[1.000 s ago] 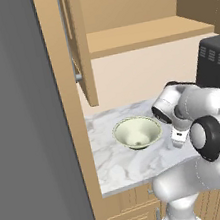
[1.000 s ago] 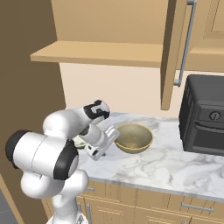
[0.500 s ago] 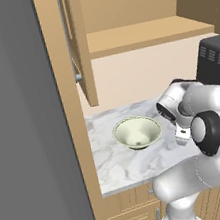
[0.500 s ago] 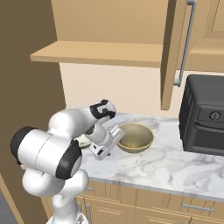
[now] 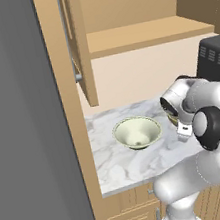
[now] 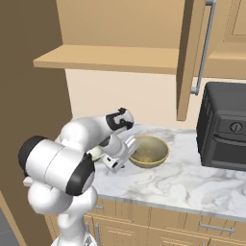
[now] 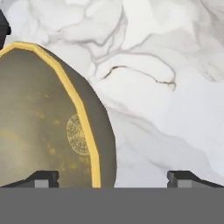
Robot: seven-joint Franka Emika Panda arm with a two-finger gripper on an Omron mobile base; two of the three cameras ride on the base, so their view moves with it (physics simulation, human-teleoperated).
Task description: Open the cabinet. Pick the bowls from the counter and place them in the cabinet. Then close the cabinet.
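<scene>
Gripper [image 7: 112, 177] wide open, straddling tan bowl [image 7: 43, 122] rim.

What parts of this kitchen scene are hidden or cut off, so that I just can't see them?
- Tan bowl: in the left base view the robot's arm covers nearly all of it; in the hand view the edges cut it off.
- Cream bowl: in the right base view the arm hides most of it.
- Black oven: cut off by the right edge.
- Gripper: its open jaws are seen from behind; the fingertips are too small to make out.
</scene>
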